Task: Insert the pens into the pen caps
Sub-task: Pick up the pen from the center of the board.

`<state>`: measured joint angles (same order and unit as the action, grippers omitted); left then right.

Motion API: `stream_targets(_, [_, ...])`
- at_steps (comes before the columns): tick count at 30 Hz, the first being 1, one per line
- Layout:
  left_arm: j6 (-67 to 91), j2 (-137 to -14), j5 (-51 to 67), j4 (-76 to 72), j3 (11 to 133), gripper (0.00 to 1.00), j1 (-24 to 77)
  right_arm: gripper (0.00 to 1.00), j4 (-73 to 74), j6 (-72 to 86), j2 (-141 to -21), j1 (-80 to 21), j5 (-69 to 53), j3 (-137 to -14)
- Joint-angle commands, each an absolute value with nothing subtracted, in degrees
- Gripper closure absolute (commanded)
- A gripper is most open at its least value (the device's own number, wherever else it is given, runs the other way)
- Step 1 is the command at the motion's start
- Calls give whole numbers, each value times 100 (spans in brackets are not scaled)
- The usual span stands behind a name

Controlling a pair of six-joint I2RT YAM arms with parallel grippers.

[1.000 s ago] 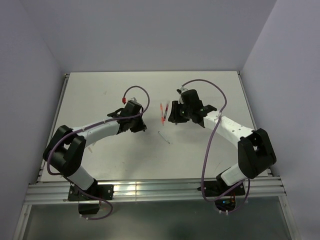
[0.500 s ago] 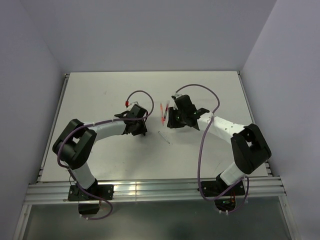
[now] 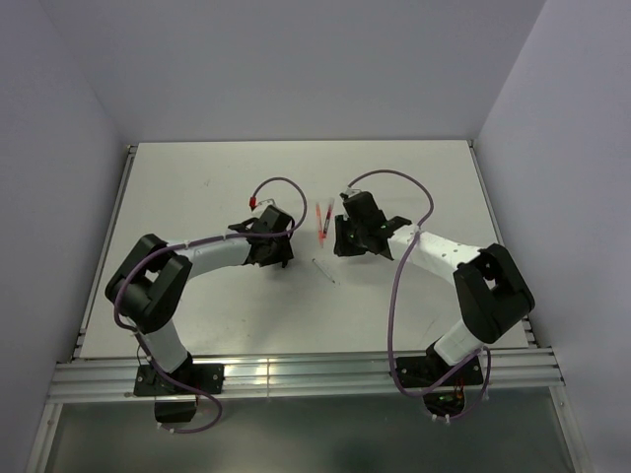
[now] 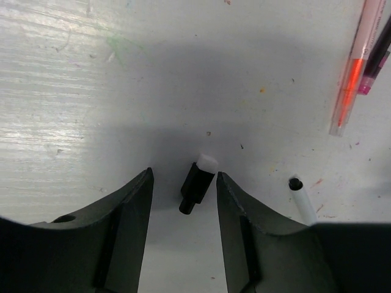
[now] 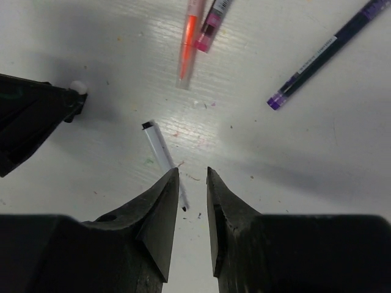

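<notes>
In the left wrist view, the left gripper (image 4: 184, 173) is being held low over the white table (image 4: 91, 73) with its jaws standing wide. A black pen cap (image 4: 195, 188) with a white end is being shown lying tilted between the fingers, a strip of table showing on either side of it. A white pen (image 4: 303, 206) with a black tip is lying just beside one finger, while an orange pen (image 4: 352, 73) and a dark pen (image 4: 374, 64) with a pink end are lying together farther off. In the right wrist view, the right gripper (image 5: 192, 169) is being held with its jaws narrow and gripping nothing. The white pen is being seen running from the open table into the slit between them, and whether it is touched cannot be told. A purple pen (image 5: 324, 52) is lying well apart from the orange and dark pair. From the top external camera, both grippers are being shown low at the table's middle, facing each other, with the paired pens lying between them toward the far side and the white pen on the near side.
</notes>
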<state>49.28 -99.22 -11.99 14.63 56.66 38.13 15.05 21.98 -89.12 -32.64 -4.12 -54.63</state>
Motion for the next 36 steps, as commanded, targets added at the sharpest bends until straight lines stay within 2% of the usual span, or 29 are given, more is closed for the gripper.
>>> stream_targets(1, [4554,-9721,-1660,1810,5853,49,3937,68,1424,2381,-8781,-3287,-9,-5370])
stream_targets(7, [3729,-9378,-1969,1925,6257,42,4481,67,1617,2619,-8377,-3103,273,-5370])
stream_targets(19, [2305,-9755,-1284,1609,6679,44,5282,65,1565,2900,-7594,-2585,-333,-4905])
stream_targets(29, [1389,-10458,-388,932,6846,44,5344,64,1600,2997,-6812,-2048,-782,-4738])
stream_targets(36, [1310,-10819,-360,879,7154,45,5388,64,1591,2997,-6601,-1863,-870,-4632])
